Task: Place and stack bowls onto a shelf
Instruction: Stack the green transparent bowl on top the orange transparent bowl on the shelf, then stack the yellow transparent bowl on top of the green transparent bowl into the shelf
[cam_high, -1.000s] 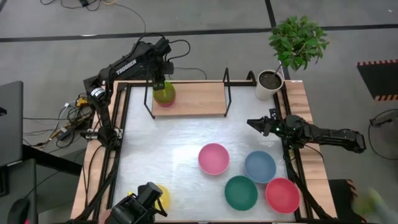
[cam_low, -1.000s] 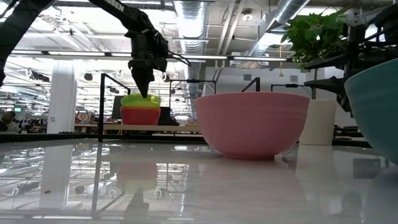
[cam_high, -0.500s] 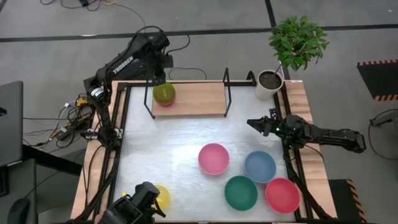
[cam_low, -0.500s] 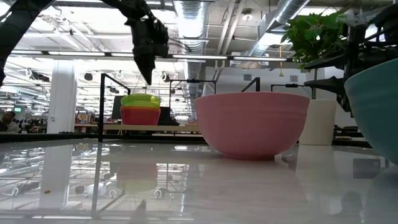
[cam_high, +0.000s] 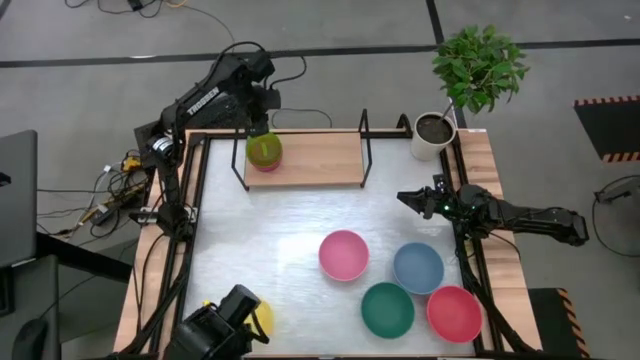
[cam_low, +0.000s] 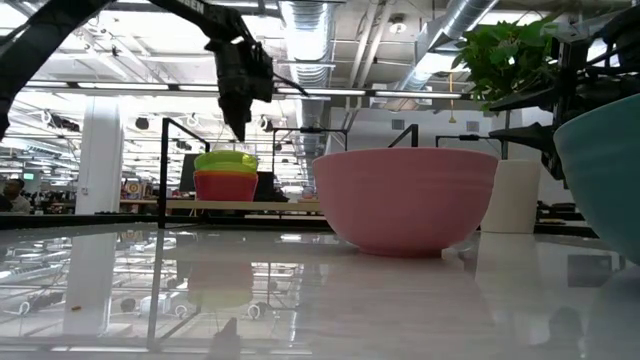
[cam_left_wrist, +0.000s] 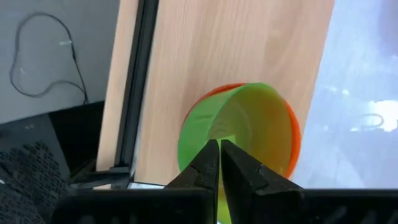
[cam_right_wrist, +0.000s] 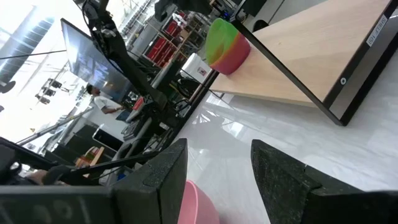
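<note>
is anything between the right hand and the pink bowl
Nothing visible does. The right hand hangs open over bare white table, and the pink bowl sits closer to the front edge, with only clear tabletop between them. The blue bowl lies off to the side.

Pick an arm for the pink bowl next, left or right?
Right, probably. The right gripper hangs open over the table just beyond the pink bowl, with nothing between them. The left gripper is shut above the lime-green bowl stacked on the shelf, farther from it.
</note>
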